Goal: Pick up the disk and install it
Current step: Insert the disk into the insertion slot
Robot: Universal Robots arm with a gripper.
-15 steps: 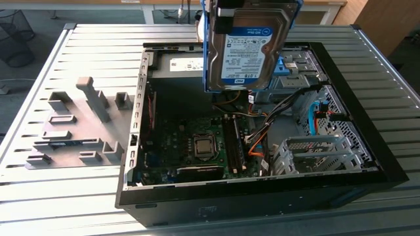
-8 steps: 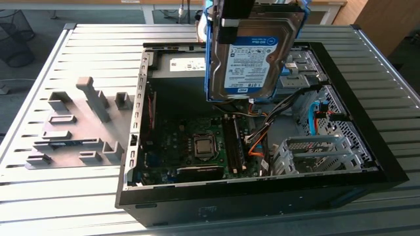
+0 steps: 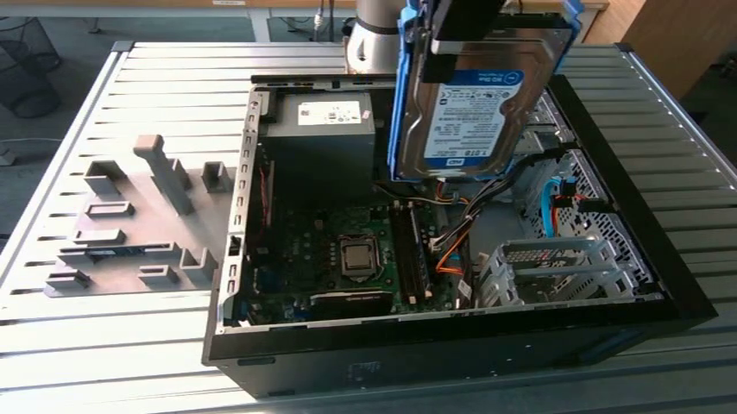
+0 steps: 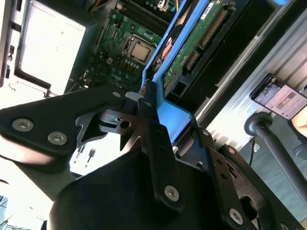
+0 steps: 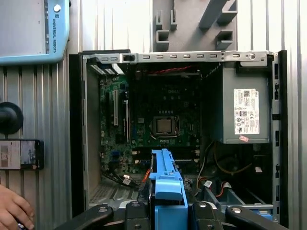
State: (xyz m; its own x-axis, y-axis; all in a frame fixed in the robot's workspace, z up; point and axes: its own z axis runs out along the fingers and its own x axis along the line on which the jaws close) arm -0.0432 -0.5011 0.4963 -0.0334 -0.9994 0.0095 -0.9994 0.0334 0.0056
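The disk (image 3: 478,103), a silver drive with a white-and-blue label in a bright blue bracket, hangs on edge above the open computer case (image 3: 230,285). It is over the case's middle, toward the exterior view's right. My gripper (image 3: 475,21) grips it from above and is shut on the blue bracket. In the second wrist view the black fingers (image 4: 148,103) clamp the bracket's end, with the disk (image 4: 192,43) and its green circuit side reaching down toward the motherboard. In the first wrist view the bracket edge of the disk (image 5: 165,177) stands between the fingers of my gripper (image 5: 168,211).
Inside the case are a grey power supply box (image 3: 328,129), the motherboard (image 3: 357,254) and a metal drive cage (image 3: 553,267) at the exterior view's right. A grey fixture plate with blocks (image 3: 127,216) lies beside the case. A phone (image 5: 21,154), a hand (image 5: 14,208) and a pendant (image 5: 29,28) are nearby.
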